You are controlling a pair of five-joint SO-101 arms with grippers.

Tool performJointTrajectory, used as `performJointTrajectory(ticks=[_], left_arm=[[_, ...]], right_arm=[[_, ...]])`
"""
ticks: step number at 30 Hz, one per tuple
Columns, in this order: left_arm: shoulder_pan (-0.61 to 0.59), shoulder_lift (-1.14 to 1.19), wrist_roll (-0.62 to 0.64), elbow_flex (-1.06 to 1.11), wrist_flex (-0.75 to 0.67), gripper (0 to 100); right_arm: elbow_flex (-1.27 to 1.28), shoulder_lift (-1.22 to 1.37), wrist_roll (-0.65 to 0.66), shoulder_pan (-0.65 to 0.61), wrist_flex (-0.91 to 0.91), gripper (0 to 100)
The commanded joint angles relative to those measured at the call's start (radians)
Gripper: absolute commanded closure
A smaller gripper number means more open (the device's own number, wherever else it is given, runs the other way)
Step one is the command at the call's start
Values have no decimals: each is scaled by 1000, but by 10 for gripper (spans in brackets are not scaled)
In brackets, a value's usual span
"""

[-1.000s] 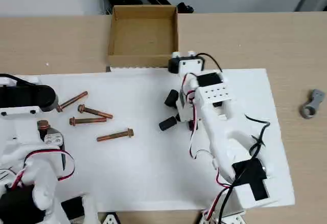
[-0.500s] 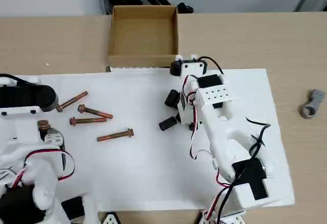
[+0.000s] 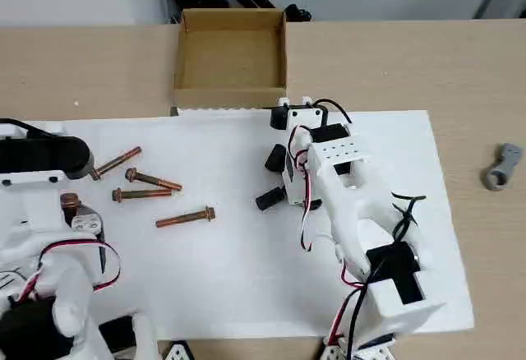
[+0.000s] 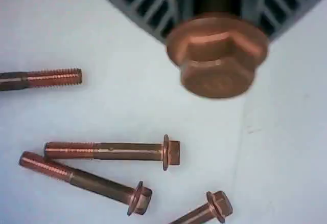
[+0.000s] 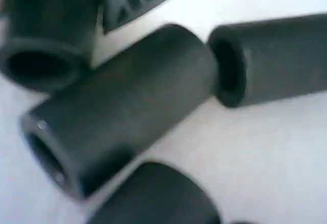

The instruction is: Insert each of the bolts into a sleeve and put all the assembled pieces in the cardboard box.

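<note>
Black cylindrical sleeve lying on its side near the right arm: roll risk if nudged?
Likely rolls: the black cylindrical sleeve is a smooth round tube lying sideways on the flat white sheet. Probably stiff, given its thick wall. A nudge may knock the neighbouring sleeve close by its end.

Coppery metal bolts (image 4: 112, 151) shine, with rough threaded tips; the sleeves (image 5: 122, 106) look smooth matt black plastic; the cardboard box (image 3: 232, 95) is dull brown; the worktop (image 3: 394, 64) shows pale wood grain.
</note>
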Motion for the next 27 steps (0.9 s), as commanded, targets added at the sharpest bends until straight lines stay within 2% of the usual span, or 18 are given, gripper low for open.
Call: performJointTrajectory(ticks=[1,4,8,21,27], left_arm=[[-5,-2,5,-2,-29,995],[-5,-5,3,-2,-29,995],[-5,-6,3,-2,-29,995],[-5,-6,2,-2,-29,995],[-5,-6,0,-1,-29,995]], right_arm=[[-6,22,-3,-12,-22,887],[-6,33,-3,-12,-22,892],[-6,38,-2,-12,-38,983],[-6,-35,-6,-24,-35,988],[-8,-217,-8,-24,87,990]])
